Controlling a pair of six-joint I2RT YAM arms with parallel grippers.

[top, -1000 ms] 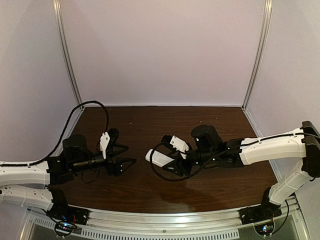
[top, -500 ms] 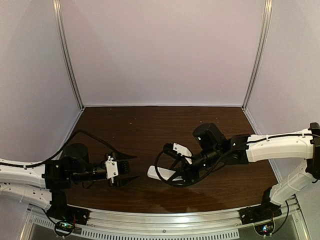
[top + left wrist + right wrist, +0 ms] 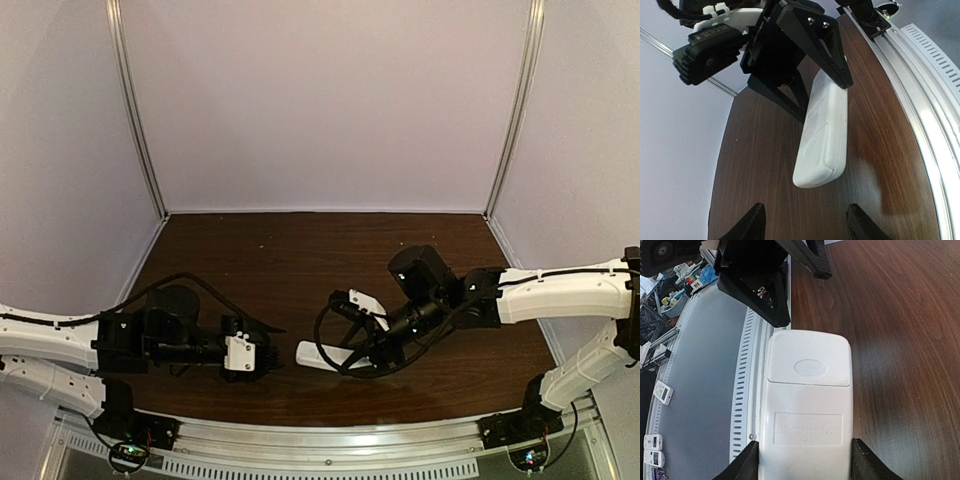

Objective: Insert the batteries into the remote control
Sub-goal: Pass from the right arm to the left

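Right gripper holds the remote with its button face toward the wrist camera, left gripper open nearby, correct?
Not the button face: the right wrist view shows the remote control's plain white back, with its cover panel. The right gripper does hold it, and the left gripper is open nearby.

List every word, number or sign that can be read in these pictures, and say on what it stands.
No text here can be read.
Oval mark on the back of the remote control: faint raised marks, too blurred to read.
Rectangular panel below that oval: rows of raised letters, too small and blurred to read.
Small handsets in the background: too small to read.
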